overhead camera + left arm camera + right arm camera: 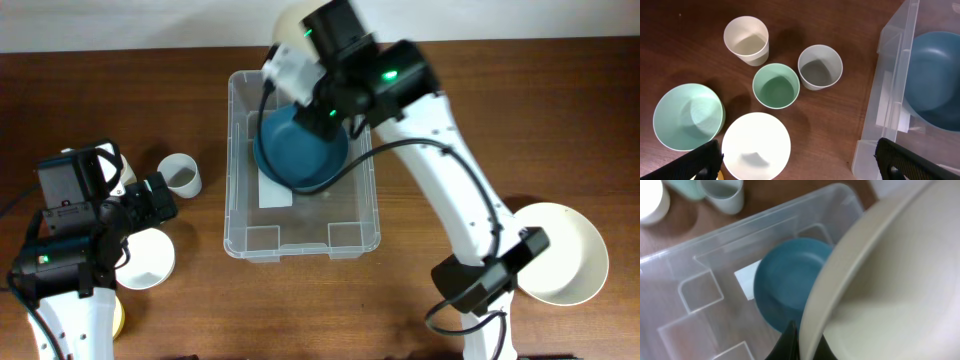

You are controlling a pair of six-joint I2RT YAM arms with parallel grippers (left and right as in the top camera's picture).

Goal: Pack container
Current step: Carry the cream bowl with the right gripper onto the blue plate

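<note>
The left arm sits folded low at the near left of the container point(300, 235). Its pincer point(799, 162) is spread wide and empty, facing down over a white bowl point(756, 146) with a grey cup point(820, 66) beyond it on the bench point(560, 120). The clear container stands upright, mouth up, long axis running away from the robot, with a blue bowl point(300, 150) in its far half. The right arm rises near right of the container and reaches over its far end. That pincer point(802, 341) is clenched on the rim of a cream bowl point(880, 280), tilted on edge above the blue one.
</note>
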